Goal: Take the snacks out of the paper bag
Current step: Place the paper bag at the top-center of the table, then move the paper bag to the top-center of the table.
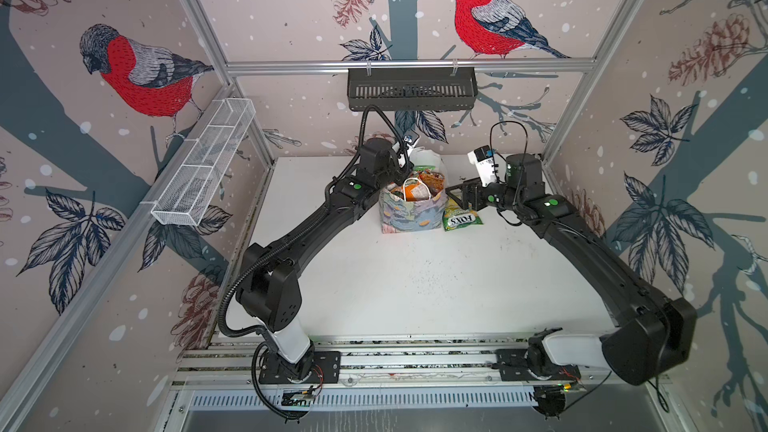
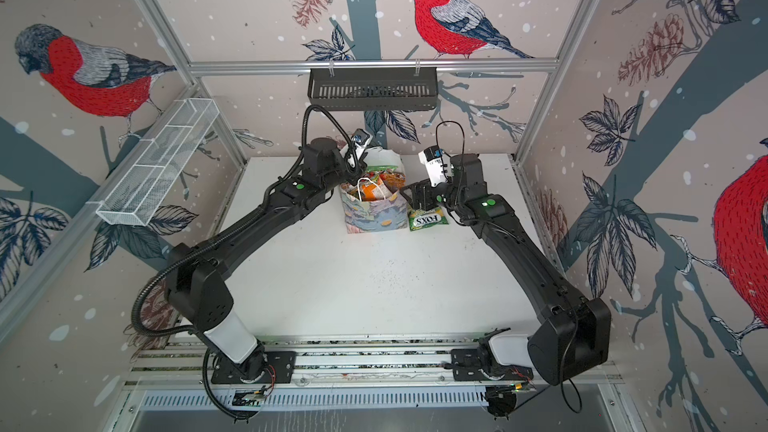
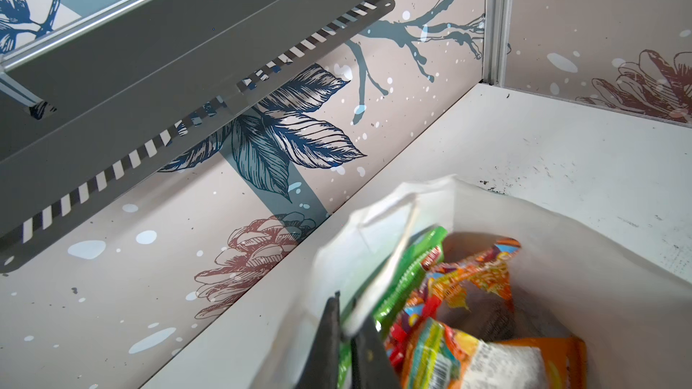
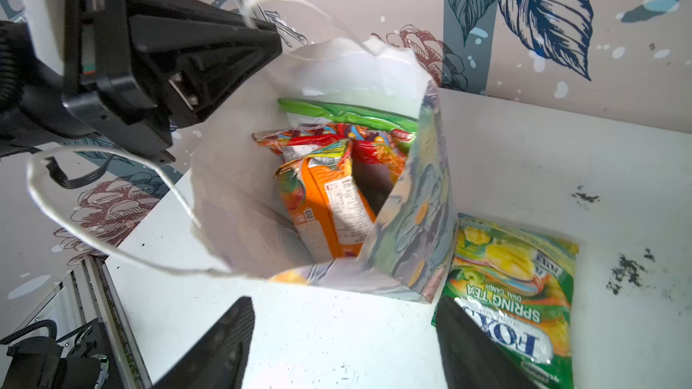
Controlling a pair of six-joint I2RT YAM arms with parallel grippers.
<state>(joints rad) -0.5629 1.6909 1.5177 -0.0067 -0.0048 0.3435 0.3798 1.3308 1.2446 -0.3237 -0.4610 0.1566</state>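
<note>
Paper bag (image 1: 411,214) with a pastel floral print, standing upright near the middle of the bench's (image 1: 415,284) far edge, its mouth open. Inside are an orange packet (image 4: 325,211), a red packet (image 4: 374,144) and a bright green packet (image 4: 348,114). A green-yellow FOX'S packet (image 1: 461,218) lies flat on the bench against the bag's right side. The left gripper (image 4: 279,41) is pinched shut on the bag's far cord handle (image 3: 401,245). The right gripper (image 1: 457,197) hangs over the FOX'S packet, jaws wide apart, holding nothing.

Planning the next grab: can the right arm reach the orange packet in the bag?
Likely yes: the paper bag gapes open, the orange packet stands near its top, and the open right gripper is beside it.
</note>
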